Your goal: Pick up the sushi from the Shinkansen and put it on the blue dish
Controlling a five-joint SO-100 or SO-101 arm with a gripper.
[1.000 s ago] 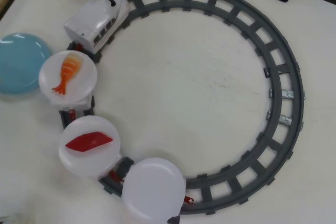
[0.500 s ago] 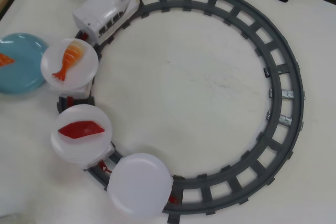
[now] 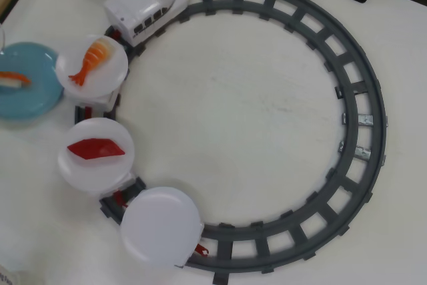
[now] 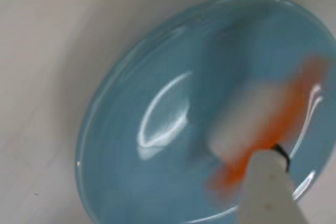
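Observation:
The blue dish (image 3: 30, 95) lies at the left edge of the overhead view and fills the wrist view (image 4: 157, 77). The sushi (image 3: 13, 79), orange on white rice, is on or just over the dish. In the wrist view the sushi (image 4: 273, 124) is a motion-blurred smear. My gripper (image 4: 252, 156) shows only one sharp white finger (image 4: 268, 192), at the sushi's lower end; no second finger presses on it. The gripper is out of the overhead view. The white Shinkansen (image 3: 147, 8) is on the track at the upper left, pulling three white plates.
Behind the train, the first white plate (image 3: 107, 78) carries an orange shrimp piece (image 3: 91, 61) and nearly touches the dish. The second carries a dark red tuna piece (image 3: 95, 149); the third plate (image 3: 161, 225) is bare. The grey round track (image 3: 363, 118) circles bare table.
The train and its plates have run clockwise along the track, the train and first plate up and to the right, the other two plates up and to the left. The sushi has come in from the left edge over the blue dish, which was bare a second ago.

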